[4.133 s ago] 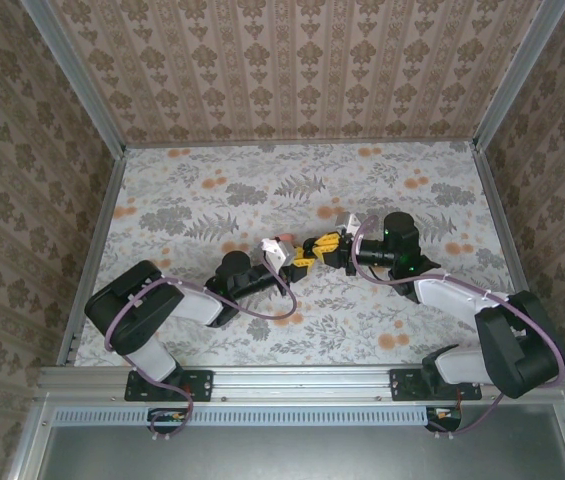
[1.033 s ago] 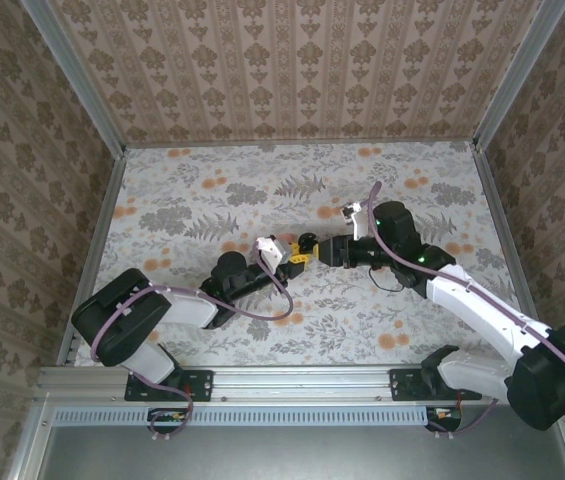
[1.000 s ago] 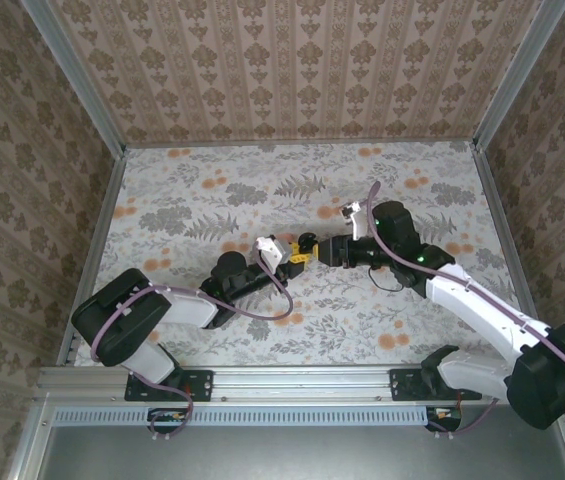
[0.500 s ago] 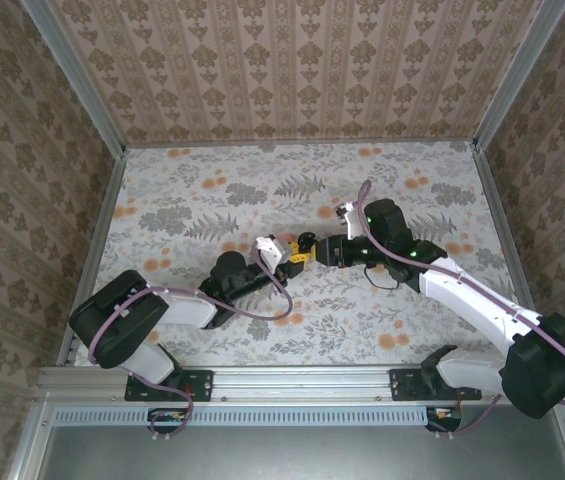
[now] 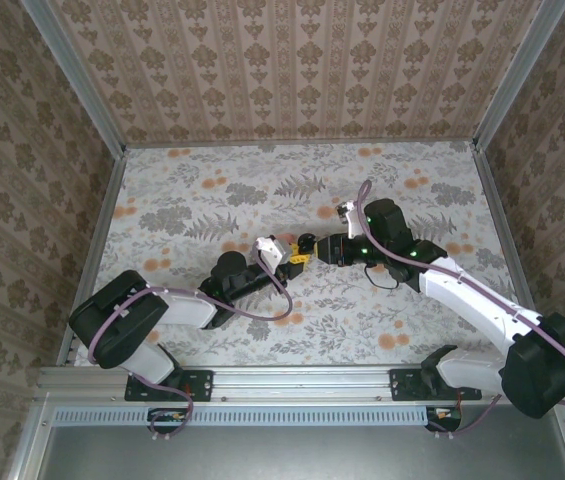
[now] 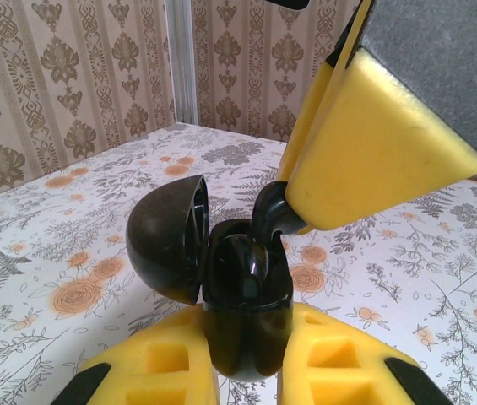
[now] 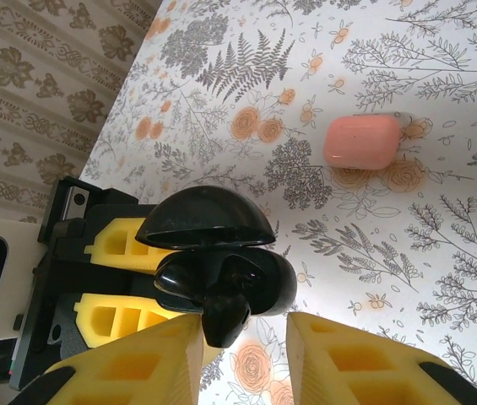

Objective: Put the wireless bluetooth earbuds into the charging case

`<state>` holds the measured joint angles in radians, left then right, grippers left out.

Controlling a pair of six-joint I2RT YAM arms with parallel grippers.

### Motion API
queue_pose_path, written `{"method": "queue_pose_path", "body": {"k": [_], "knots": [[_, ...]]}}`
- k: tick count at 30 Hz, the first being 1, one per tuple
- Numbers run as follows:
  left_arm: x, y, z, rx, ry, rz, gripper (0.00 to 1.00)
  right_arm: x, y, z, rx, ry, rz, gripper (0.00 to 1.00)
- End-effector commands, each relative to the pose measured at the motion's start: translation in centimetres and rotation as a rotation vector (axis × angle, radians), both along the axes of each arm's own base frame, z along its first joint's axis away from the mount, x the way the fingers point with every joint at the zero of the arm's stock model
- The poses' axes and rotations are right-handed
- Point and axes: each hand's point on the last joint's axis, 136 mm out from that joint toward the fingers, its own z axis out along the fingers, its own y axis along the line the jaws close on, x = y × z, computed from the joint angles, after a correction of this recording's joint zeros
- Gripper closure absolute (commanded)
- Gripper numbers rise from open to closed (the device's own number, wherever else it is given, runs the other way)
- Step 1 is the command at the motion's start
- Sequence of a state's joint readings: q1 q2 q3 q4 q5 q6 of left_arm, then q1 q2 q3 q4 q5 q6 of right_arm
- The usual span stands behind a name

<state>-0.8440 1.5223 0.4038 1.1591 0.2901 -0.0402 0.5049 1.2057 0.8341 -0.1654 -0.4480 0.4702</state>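
The left hand [image 6: 246, 367] clenched on the open black case [image 6: 167, 240] — right hand [image 7: 245, 337] at its earbud [image 7: 224, 317], grip unclear.

Right claw [image 7: 245, 336] now nearer the black charging case [image 7: 236, 283], jaws narrower.

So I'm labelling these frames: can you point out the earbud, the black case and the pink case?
earbud [image 7: 224, 319]: right wrist view, on its end nearest the camera.
black case [image 6: 246, 325]: left wrist view, on the front of its body.
pink case [image 7: 362, 141]: right wrist view, on the middle of its top.
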Motion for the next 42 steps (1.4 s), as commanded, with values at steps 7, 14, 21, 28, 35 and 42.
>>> {"method": "queue_pose_path", "body": {"k": [7, 14, 21, 28, 35, 42], "knots": [[-0.5, 0.2, 1.4, -0.026, -0.049, -0.004, 0.87, 0.2, 0.6, 1.0, 0.014, -0.036, 0.026, 0.68], [-0.6, 0.4, 1.4, -0.025, -0.05, -0.003, 0.87, 0.3, 0.7, 0.9, 0.016, -0.037, 0.028, 0.7], [-0.7, 0.4, 1.4, -0.026, -0.049, -0.007, 0.87, 0.4, 0.8, 1.0, 0.015, -0.041, 0.033, 0.7], [-1.1, 0.3, 1.4, -0.026, -0.049, -0.028, 0.87, 0.0, 0.4, 1.7, 0.008, -0.077, 0.042, 0.67], [-2.4, -0.1, 2.0, -0.044, -0.06, -0.11, 0.87, -0.4, -1.6, 3.9, 0.041, -0.213, 0.034, 0.59], [-4.2, -0.7, 2.6, -0.055, -0.076, -0.225, 0.87, -1.7, -2.7, 5.3, 0.05, -0.401, 0.089, 0.51]]}}
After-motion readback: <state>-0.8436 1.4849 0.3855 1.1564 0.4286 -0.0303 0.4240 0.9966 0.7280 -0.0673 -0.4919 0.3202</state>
